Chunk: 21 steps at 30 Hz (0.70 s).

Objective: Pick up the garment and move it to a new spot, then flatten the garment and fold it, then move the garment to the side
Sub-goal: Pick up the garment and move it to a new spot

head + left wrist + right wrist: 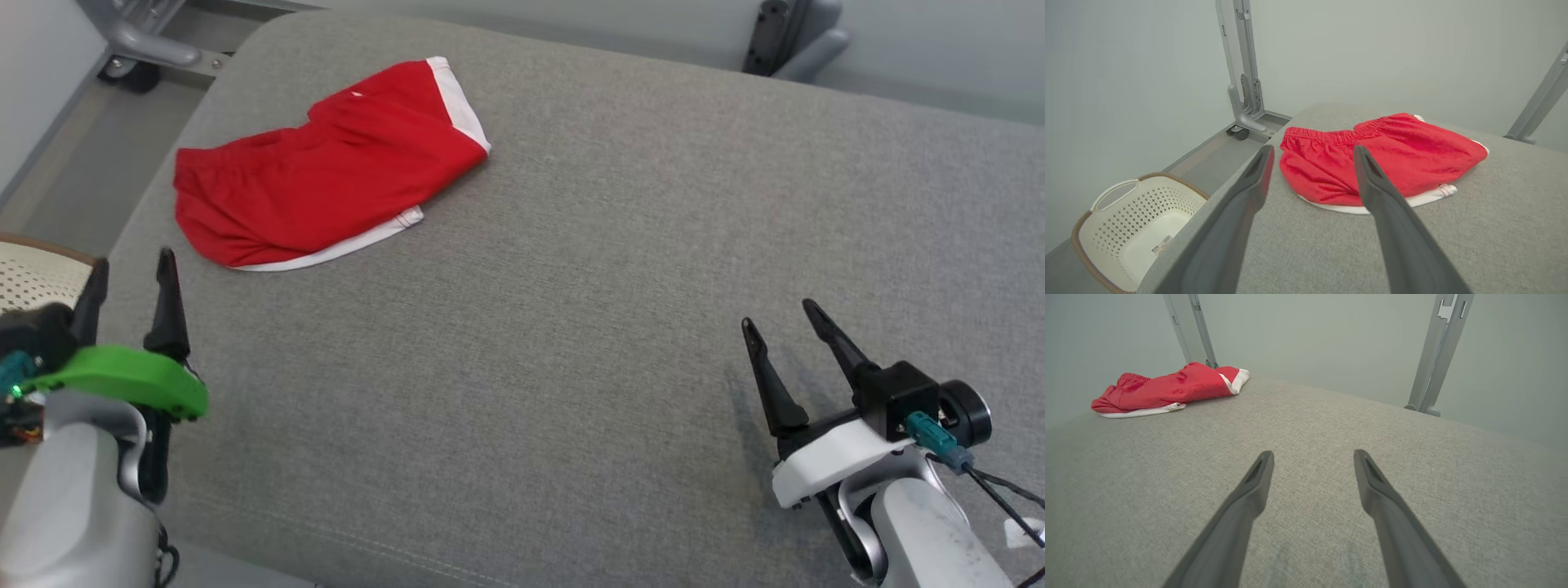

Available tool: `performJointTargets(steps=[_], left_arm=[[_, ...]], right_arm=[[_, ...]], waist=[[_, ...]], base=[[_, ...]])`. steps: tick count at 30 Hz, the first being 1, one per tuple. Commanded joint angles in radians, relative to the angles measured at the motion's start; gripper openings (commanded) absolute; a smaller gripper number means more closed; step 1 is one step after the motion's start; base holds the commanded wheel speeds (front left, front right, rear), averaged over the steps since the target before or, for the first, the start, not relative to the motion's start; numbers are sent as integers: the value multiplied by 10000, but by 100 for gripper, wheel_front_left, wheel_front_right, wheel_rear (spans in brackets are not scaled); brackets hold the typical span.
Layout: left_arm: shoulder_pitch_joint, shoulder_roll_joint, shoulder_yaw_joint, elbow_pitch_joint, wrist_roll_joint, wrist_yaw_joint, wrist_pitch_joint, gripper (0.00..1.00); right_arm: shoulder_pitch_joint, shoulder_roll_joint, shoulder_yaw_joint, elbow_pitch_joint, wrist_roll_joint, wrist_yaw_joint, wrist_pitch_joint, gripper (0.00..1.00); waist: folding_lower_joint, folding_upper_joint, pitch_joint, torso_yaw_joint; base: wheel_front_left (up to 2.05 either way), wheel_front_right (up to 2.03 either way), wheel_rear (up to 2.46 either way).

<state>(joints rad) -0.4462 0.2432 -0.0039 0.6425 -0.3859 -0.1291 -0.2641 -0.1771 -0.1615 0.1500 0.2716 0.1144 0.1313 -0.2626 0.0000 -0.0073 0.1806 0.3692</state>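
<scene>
The garment [326, 167] is a pair of red shorts with white trim, lying folded over at the far left of the grey fabric surface [588, 269]. The left wrist view has it [1372, 159] just beyond the fingertips, and the right wrist view has it [1167, 390] far off to the left. My left gripper [133, 265] hovers at the surface's left edge, short of the shorts, open and empty. Over the near right part my right gripper [780, 314] is open too, holding nothing, far from the garment.
A white perforated laundry basket [1135, 228] with a brown rim stands on the floor left of the surface. Grey metal frame posts [1433, 355] rise behind the far edge, against a pale wall.
</scene>
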Motion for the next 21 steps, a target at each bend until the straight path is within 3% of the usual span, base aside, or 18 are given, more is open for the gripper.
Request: performJointTargets(steps=[1, 8, 12, 21], left_arm=[[-614, 279, -323, 271, -321, -21, 73, 100], [-2555, 1388, -1666, 1498, -2065, -23, 904, 100], [-3123, 1675, -1930, 2217, -2835, -24, 1238, 100], [-4270, 2177, -2438, 3331, -3004, -23, 913, 100]], right_arm=[[-270, -119, -8, -173, -65, -12, -28, 100], [-764, -424, 27, -733, -58, -12, -28, 100], [-874, -478, -79, -889, -69, -12, -28, 100], [-705, -602, -481, -1094, -140, -12, -28, 100]], waist=[[0, 73, 1468, -1327], [0, 73, 2501, -2137], [0, 73, 2877, -2560], [0, 73, 3485, -3061]], base=[[0, 0, 0], [0, 0, 0], [0, 0, 0], [0, 0, 0]])
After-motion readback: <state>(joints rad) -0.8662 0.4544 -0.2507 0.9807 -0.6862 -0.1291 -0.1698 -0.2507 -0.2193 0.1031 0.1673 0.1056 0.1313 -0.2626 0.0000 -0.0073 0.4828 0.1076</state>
